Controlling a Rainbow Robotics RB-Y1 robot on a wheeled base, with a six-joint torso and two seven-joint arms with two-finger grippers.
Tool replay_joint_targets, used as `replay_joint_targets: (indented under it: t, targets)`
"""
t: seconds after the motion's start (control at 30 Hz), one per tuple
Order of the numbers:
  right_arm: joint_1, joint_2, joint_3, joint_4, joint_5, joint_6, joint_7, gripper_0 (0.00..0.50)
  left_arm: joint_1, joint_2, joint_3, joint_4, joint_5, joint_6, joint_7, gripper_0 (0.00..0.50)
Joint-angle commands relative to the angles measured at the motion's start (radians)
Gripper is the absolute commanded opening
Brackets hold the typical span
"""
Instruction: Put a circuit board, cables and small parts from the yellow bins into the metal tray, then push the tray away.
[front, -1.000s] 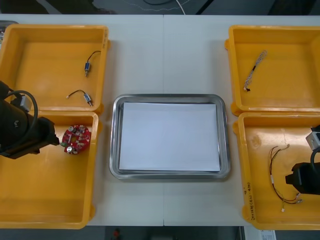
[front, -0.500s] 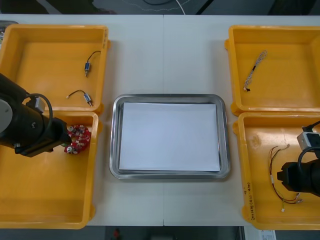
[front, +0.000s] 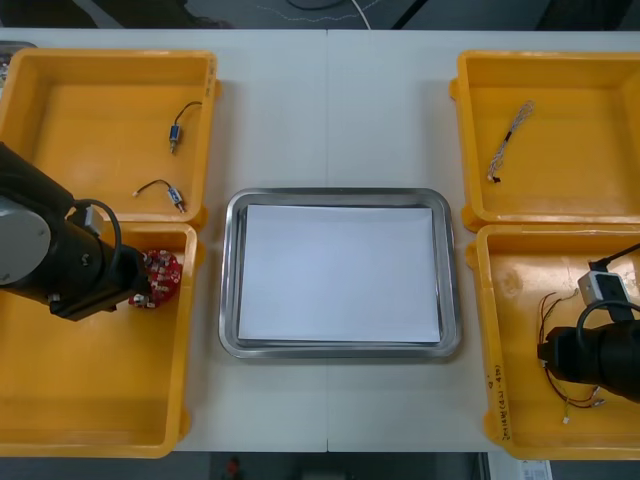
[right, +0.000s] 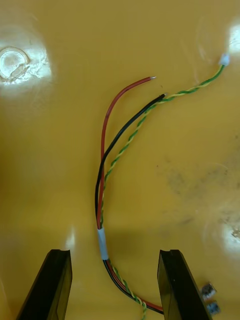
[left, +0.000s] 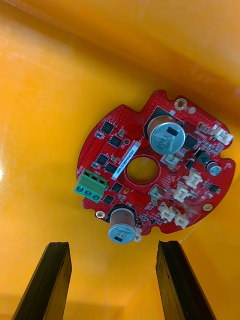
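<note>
A round red circuit board (front: 160, 277) (left: 155, 172) lies in the near-left yellow bin (front: 90, 400), close to its far wall. My left gripper (front: 138, 284) (left: 112, 250) hovers open just short of the board, one black finger to each side. In the near-right yellow bin (front: 520, 262), a cable bundle of red, black and twisted yellow-green wires (front: 553, 325) (right: 102, 200) runs between the fingers of my open right gripper (front: 548, 357) (right: 114, 257). The metal tray (front: 340, 197), white inside, sits in the middle of the table with nothing in it.
The far-left yellow bin (front: 40, 70) holds two small metal parts on short black cables (front: 177, 130) (front: 166, 192). A twisted light cable (front: 508, 140) lies in the far-right yellow bin (front: 620, 70). The cable bundle's end connectors rest beside my right finger.
My left arm has moved right and now covers the board's left edge. My right arm has shifted left over the cable bundle.
</note>
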Motion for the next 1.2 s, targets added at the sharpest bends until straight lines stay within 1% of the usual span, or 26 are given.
replay_joint_targets:
  t: [0.03, 0.3, 0.8, 0.83, 0.9, 0.93, 0.97, 1.2]
  targets:
    - [0.02, 0.011, 0.02, 0.018, 0.011, -0.023, -0.043, 0.5, -0.033, -0.013, -0.034, 0.008, -0.023, -0.015, 0.09, 0.5]
    - [0.016, 0.009, 0.055, 0.084, 0.017, -0.061, -0.04, 0.5, -0.033, -0.013, -0.057, 0.02, -0.045, -0.04, 0.095, 0.5]
    - [0.023, 0.009, 0.081, 0.084, 0.031, -0.055, -0.037, 0.5, -0.033, -0.037, -0.063, 0.045, -0.069, -0.059, 0.1, 0.5]
    - [0.025, 0.011, 0.081, 0.084, 0.031, -0.055, -0.035, 0.384, -0.033, -0.037, -0.063, 0.045, -0.068, -0.059, 0.1, 0.5]
    - [0.028, 0.011, 0.081, 0.084, 0.031, -0.055, -0.037, 0.061, -0.033, -0.037, -0.066, 0.043, -0.072, -0.059, 0.101, 0.5]
    - [0.028, 0.009, 0.079, 0.084, 0.029, -0.055, -0.037, 0.023, -0.033, -0.039, -0.066, 0.045, -0.072, -0.059, 0.101, 0.5]
    - [0.029, 0.009, 0.081, 0.084, 0.029, -0.055, -0.035, 0.0, -0.033, -0.039, -0.071, 0.043, -0.075, -0.059, 0.101, 0.5]
    - [0.028, 0.009, 0.073, 0.074, 0.031, -0.055, -0.035, 0.0, -0.033, -0.039, -0.081, 0.045, -0.092, -0.064, 0.104, 0.5]
